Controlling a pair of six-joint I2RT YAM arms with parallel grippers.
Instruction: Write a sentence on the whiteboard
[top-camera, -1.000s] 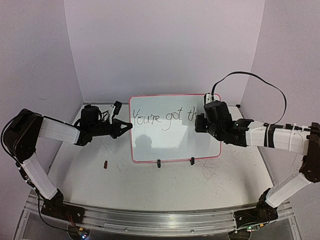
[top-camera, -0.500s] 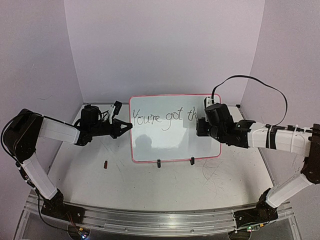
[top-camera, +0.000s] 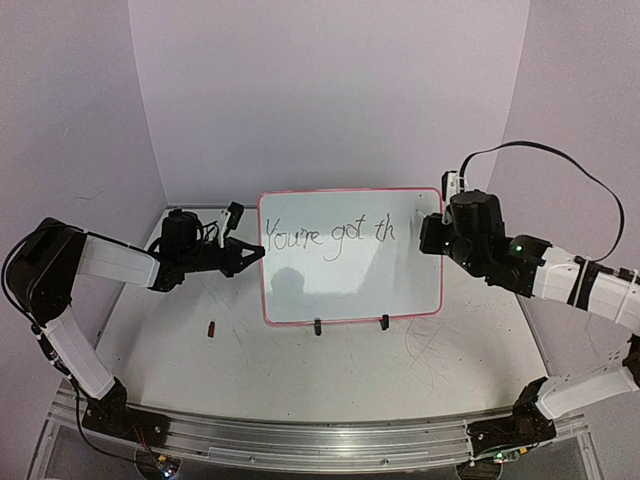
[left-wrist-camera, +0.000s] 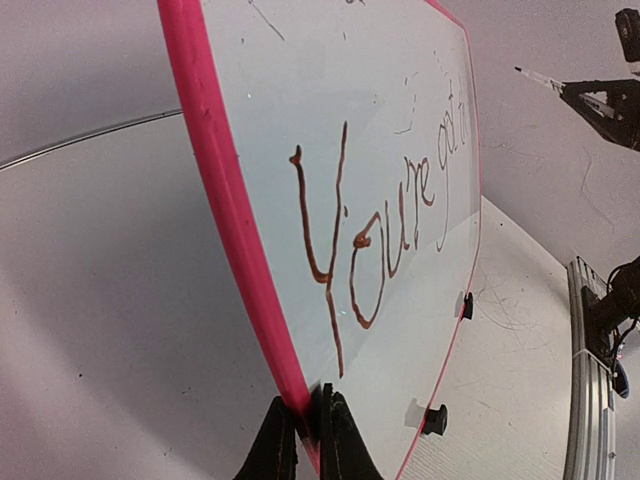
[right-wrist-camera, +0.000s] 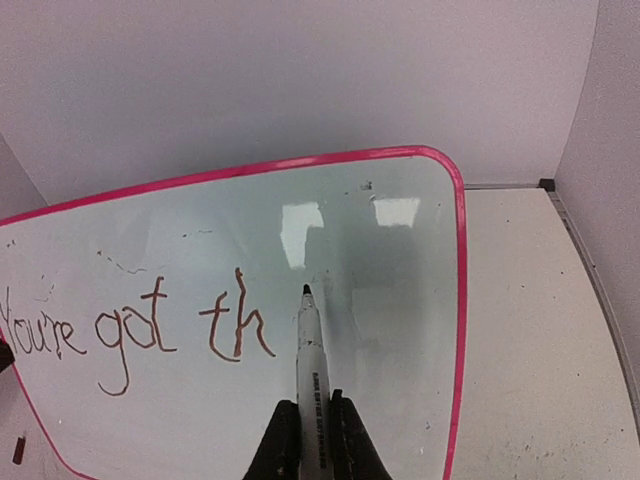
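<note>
The whiteboard (top-camera: 350, 290) stands upright on two black clip feet at the table's middle, red-pink framed. The sentence (top-camera: 330, 238) reads "You're got th" in one handwritten line; it also shows in the right wrist view (right-wrist-camera: 140, 335) and left wrist view (left-wrist-camera: 370, 250). My left gripper (top-camera: 255, 253) is shut on the whiteboard's left edge (left-wrist-camera: 235, 230). My right gripper (top-camera: 428, 235) is shut on a white marker (right-wrist-camera: 311, 375), in front of the board's right part. The marker's black tip (right-wrist-camera: 306, 290) points at the board just right of "th", held back from the surface.
A small dark cap-like piece (top-camera: 211, 328) lies on the table left of the board. Lilac walls close in the back and both sides. The tabletop (top-camera: 330, 370) in front of the board is scratched. A metal rail (top-camera: 300, 440) runs along the near edge.
My right gripper with the marker has pulled away from the board, moving right and up. The written line "You're got th" is unchanged. The left arm has not moved.
</note>
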